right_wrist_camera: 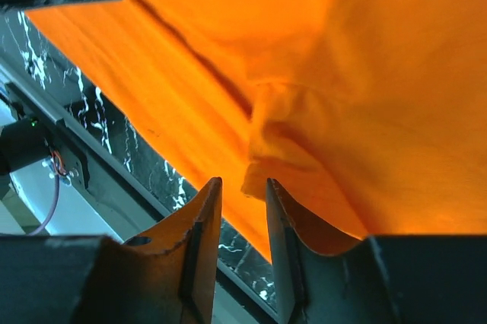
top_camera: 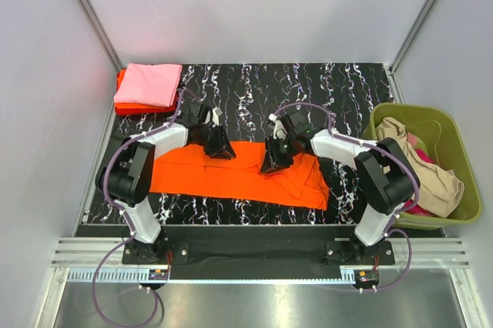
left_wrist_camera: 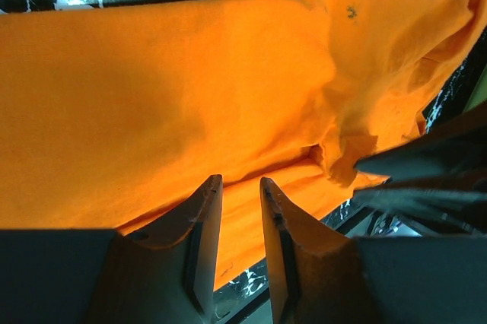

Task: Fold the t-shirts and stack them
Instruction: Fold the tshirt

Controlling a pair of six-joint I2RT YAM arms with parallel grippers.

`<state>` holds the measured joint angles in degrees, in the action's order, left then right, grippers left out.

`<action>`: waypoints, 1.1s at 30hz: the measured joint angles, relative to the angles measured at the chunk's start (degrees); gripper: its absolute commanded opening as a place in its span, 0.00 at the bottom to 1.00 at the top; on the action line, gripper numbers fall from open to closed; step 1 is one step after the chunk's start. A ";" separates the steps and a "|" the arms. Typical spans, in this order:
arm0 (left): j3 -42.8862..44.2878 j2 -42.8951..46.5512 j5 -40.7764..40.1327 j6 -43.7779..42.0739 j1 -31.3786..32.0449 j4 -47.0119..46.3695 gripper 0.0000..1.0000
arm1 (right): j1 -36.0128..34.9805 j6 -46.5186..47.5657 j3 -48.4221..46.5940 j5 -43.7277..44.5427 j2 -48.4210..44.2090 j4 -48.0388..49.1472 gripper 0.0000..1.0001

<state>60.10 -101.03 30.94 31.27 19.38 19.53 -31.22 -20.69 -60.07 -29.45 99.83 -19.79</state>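
Note:
A bright orange t-shirt [top_camera: 231, 178] lies on the black marbled table as a long folded band, bunched at its right end. My left gripper [top_camera: 219, 147] hovers over the band's far edge, left of centre. Its jaws stand a little apart with nothing between them, and orange cloth [left_wrist_camera: 152, 96] lies below the left gripper [left_wrist_camera: 240, 187]. My right gripper [top_camera: 276, 160] hovers right of centre, also slightly open and empty. A small raised fold of cloth [right_wrist_camera: 262, 168] sits just beyond the right gripper [right_wrist_camera: 242, 187]. A folded pink shirt [top_camera: 148, 84] lies on a red-orange one [top_camera: 123, 106].
An olive-green basket [top_camera: 462, 189] stands at the right edge, holding a beige shirt [top_camera: 431, 170] and a magenta one [top_camera: 416, 143]. The pink stack sits in the back left corner. Grey walls close in the table. The other arm's gripper [left_wrist_camera: 426, 179] is close by.

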 measured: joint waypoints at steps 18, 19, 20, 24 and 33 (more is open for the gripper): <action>-1.57 2.25 -0.66 0.17 2.25 0.22 0.34 | -6.03 -10.49 1.09 8.41 -9.49 -0.09 0.32; -1.81 3.76 -0.61 0.81 3.28 -0.13 0.34 | -5.57 -10.88 1.09 9.62 -11.08 -0.28 0.32; -2.19 5.35 -0.50 1.84 4.50 -0.90 0.34 | -4.87 -11.19 1.09 10.95 -12.46 -0.66 0.32; -5.22 10.93 -1.27 8.07 10.45 -5.97 0.36 | 0.13 -13.00 1.92 16.81 -17.38 -2.82 0.35; -11.19 13.18 -6.40 22.93 18.29 -14.03 0.38 | 8.63 -13.92 5.29 24.39 -28.68 -7.17 0.35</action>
<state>48.90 -87.85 24.53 54.19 37.67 5.50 -22.59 -34.61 -54.78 -5.06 71.16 -26.96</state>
